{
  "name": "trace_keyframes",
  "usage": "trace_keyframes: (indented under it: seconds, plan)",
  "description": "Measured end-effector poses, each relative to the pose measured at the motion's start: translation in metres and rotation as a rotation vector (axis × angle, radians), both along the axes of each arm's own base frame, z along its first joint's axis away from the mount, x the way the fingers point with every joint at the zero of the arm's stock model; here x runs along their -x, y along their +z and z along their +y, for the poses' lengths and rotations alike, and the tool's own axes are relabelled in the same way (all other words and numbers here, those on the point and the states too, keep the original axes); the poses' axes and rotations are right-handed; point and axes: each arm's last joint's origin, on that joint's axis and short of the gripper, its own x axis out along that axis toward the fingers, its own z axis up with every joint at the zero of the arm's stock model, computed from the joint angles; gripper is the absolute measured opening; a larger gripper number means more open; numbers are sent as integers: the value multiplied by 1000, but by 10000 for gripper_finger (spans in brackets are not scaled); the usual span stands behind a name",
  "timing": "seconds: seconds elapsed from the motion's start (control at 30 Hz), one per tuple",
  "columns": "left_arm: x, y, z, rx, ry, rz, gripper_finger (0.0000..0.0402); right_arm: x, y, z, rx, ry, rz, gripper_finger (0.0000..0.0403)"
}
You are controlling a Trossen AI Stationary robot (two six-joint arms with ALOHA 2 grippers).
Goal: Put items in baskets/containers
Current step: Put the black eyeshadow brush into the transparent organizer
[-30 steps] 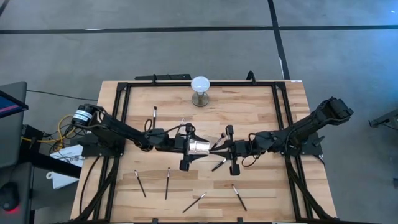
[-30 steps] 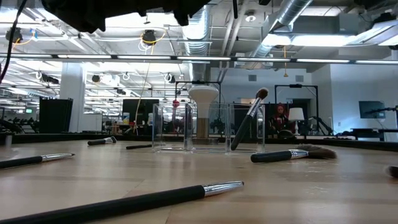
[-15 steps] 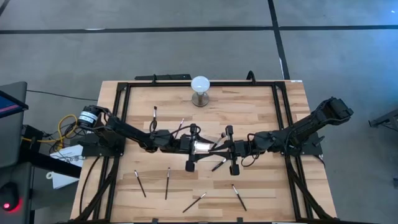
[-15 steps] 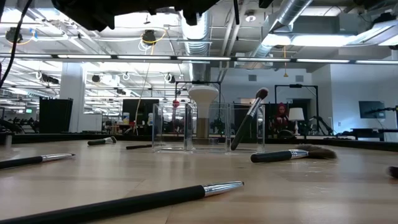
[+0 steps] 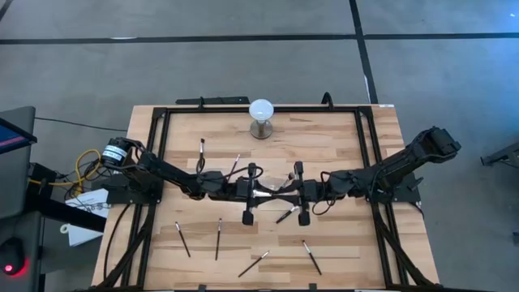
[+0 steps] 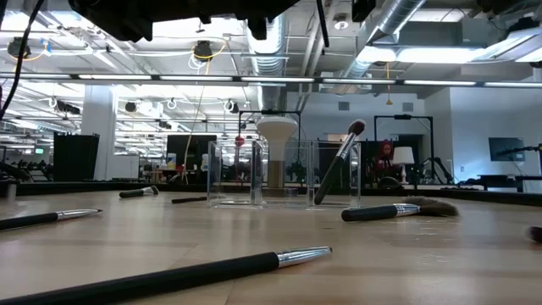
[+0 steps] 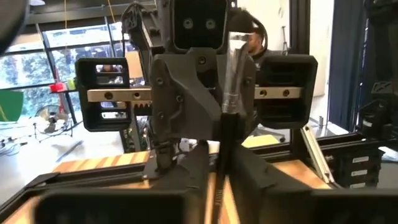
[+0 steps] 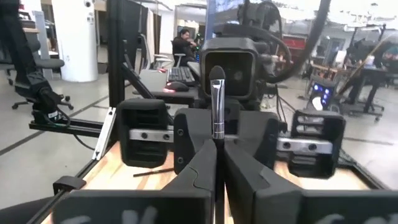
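Gripping one brush (image 7: 231, 74) from both sides | left gripper (image 5: 253, 192) and right gripper (image 5: 297, 191) jaws pinched onto it above clear holder (image 6: 284, 174) | mid-bench (image 5: 340, 243) | loose brushes (image 5: 218, 238) nearby

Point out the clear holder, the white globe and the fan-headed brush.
clear holder (image 6: 284, 174), low view, front wall.
white globe (image 5: 261, 109), high view, top of the globe.
fan-headed brush (image 6: 385, 212), low view, dark handle.
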Motion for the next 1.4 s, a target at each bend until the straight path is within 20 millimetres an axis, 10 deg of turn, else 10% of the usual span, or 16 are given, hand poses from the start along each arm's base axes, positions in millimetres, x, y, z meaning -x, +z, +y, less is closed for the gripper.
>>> trace_keyframes:
  seconds: [0.33,0.63,0.83,1.4]
  plan:
    - [5,-5,17,-30,162,146,15,2,-1,-4,3,-106,28,119]
    - [70,-14,55,47,353,234,16,11,4,11,3,-65,17,182]
    - [98,-39,76,230,316,180,21,15,0,21,22,-77,51,184]
    - [74,-65,59,336,293,291,26,17,-11,22,30,-94,156,134]
